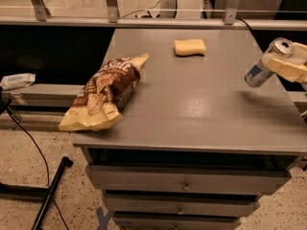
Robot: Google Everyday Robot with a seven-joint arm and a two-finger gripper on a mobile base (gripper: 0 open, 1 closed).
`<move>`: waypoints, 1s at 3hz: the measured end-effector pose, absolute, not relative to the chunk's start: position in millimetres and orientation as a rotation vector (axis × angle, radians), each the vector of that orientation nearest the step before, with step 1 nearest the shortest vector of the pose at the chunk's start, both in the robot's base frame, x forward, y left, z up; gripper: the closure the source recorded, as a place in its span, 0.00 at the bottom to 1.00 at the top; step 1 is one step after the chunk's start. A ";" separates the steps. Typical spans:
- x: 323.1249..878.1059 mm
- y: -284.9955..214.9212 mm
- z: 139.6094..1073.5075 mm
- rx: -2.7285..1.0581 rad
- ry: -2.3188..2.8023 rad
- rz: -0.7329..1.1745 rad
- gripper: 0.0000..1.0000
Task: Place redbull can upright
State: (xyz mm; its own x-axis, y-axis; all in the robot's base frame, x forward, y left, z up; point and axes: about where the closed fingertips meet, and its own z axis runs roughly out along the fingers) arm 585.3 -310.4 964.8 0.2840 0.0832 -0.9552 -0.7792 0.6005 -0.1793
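The redbull can (259, 71) is a slim silver and blue can with its pull-tab top showing. It hangs tilted in the air above the right edge of the grey table (192, 109), top end up and to the right. My gripper (277, 61), with cream-coloured fingers (288, 67), reaches in from the right edge of the camera view and is shut around the can's upper part. The can's bottom end is clear of the tabletop.
A brown and cream chip bag (103, 92) lies on the table's left side, overhanging the front left corner. A yellow sponge (190, 47) lies at the back centre. A metal rail (144, 20) runs behind the table. Drawers (184, 183) are below, and cables (29, 138) lie on the floor at left.
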 end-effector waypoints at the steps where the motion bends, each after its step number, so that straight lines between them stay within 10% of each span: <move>1: 577.8 -303.9 958.8 -0.739 1.222 0.817 0.78; 3: 541.4 -279.4 949.9 -0.868 1.278 0.896 0.23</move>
